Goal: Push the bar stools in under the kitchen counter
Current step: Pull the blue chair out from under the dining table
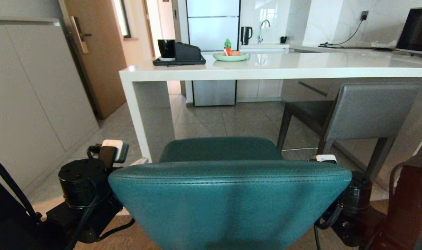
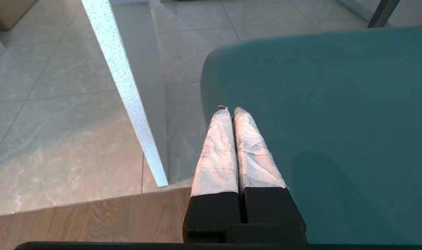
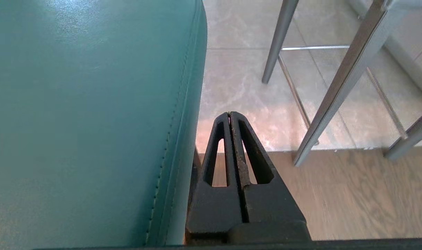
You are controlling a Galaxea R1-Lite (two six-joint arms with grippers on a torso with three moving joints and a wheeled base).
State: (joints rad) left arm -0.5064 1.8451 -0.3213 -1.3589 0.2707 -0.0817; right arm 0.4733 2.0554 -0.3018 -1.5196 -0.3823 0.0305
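Note:
The teal bar stool (image 1: 228,201) stands right in front of me, its rounded back filling the lower middle of the head view and its seat pointing at the kitchen counter (image 1: 266,67). The grey bar stool (image 1: 367,111) stands to the right, its seat partly under the counter top. My left gripper (image 2: 230,109) is shut, and its white-wrapped fingers lie at the left edge of the teal stool (image 2: 318,121). My right gripper (image 3: 230,114) is shut and empty, just beside the right edge of the teal stool (image 3: 92,104). Both arms flank the stool's back.
The counter's white side leg (image 1: 146,114) stands just ahead-left of the teal stool. The grey stool's legs (image 3: 342,86) are close to my right gripper. On the counter sit a black tray (image 1: 179,61), a green plate (image 1: 230,56) and a dark-fronted device. Grey cabinets (image 1: 33,97) line the left.

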